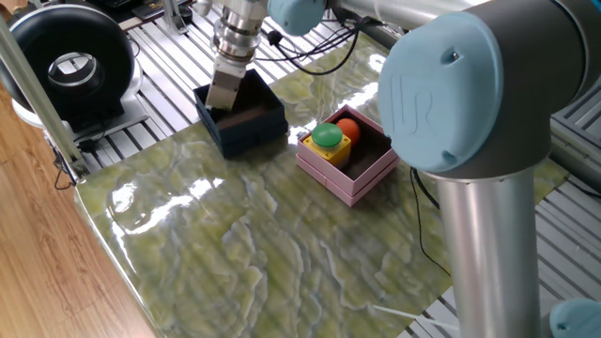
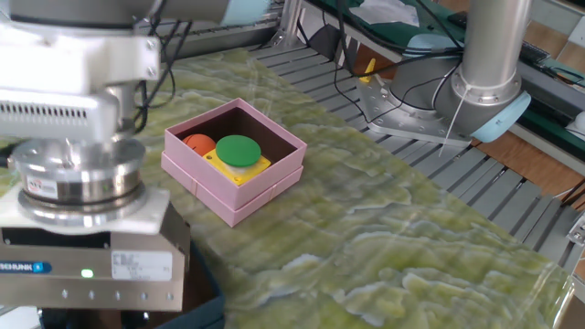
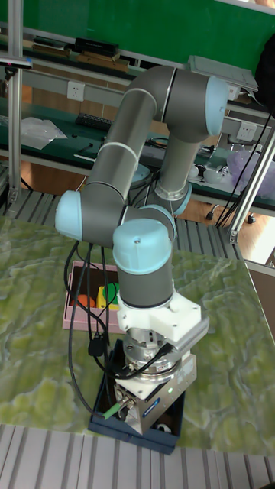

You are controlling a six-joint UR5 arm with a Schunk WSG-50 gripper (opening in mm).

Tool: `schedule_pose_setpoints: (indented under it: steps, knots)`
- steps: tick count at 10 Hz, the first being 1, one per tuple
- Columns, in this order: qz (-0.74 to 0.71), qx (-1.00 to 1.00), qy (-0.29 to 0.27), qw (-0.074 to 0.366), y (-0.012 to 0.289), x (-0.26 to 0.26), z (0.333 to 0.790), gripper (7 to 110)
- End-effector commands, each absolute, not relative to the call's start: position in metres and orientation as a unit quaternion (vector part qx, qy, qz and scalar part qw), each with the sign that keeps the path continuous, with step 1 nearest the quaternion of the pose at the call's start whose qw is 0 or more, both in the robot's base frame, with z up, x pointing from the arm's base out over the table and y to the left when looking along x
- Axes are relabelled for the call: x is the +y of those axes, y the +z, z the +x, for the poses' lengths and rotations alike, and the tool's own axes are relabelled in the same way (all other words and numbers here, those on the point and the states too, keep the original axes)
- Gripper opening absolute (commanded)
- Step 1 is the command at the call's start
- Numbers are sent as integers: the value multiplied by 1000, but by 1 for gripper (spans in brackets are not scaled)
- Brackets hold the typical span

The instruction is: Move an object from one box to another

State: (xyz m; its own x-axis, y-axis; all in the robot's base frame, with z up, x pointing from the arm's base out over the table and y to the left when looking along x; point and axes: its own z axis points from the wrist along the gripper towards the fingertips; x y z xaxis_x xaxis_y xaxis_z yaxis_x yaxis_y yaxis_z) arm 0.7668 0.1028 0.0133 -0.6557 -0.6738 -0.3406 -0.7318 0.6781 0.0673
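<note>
The dark navy box (image 1: 246, 127) stands at the far left of the green marbled mat (image 1: 254, 235). My gripper (image 1: 222, 101) reaches down into it at its left side; the fingertips are hidden by the box wall. In the other fixed view the gripper body covers all but a corner of the navy box (image 2: 207, 294), and the tall fixed view shows the navy box (image 3: 137, 437) right under the gripper. To the right stands the pink box (image 1: 362, 174), holding a green-topped yellow block (image 1: 328, 139) and an orange ball (image 1: 348, 128). A white object lies inside the navy box.
A black round fan (image 1: 66, 58) sits left of the mat on the slatted metal frame. The arm's thick grey column (image 1: 488, 225) fills the right foreground. Cables (image 2: 347, 78) hang over the mat's far side near the arm's wrist.
</note>
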Motion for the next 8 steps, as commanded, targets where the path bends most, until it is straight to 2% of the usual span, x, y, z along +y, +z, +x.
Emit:
schedule_pose_setpoints:
  steps: [1,8]
  knots:
    - [-385,905,84,160,12,104,776,44]
    - [-383,901,94,179,25,114,782,44]
